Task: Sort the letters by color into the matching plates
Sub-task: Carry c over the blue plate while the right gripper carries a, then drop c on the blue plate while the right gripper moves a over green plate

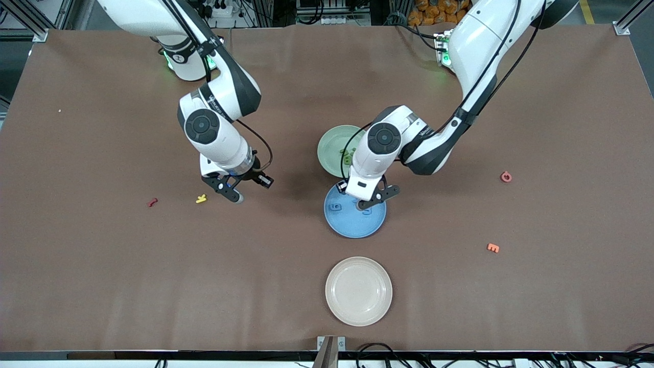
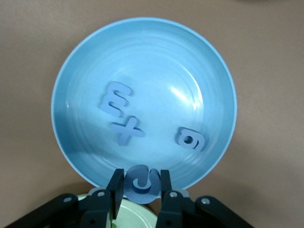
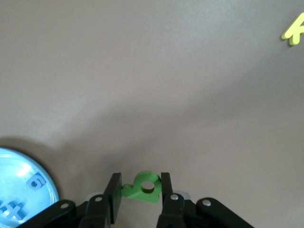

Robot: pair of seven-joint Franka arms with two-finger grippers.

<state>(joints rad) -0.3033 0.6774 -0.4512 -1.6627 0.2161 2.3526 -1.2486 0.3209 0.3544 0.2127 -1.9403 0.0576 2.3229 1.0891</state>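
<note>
My left gripper (image 1: 366,203) (image 2: 139,179) hangs over the edge of the blue plate (image 1: 352,227) (image 2: 142,42) that lies toward the green plate, and it is shut on a curled blue letter (image 2: 141,184). Three blue letters (image 2: 127,129) lie in that plate. The pale green plate (image 1: 327,143) is farther from the front camera, touching the blue one, and holds green letters (image 1: 349,154). My right gripper (image 1: 236,196) (image 3: 140,184) is well above bare table toward the right arm's end, shut on a green letter (image 3: 145,188) with a round hole.
A beige plate (image 1: 358,306) sits nearest the front camera. A yellow letter (image 1: 201,199) (image 3: 293,31) and a red one (image 1: 152,202) lie beside my right gripper. A red letter (image 1: 506,177) and an orange one (image 1: 493,248) lie toward the left arm's end.
</note>
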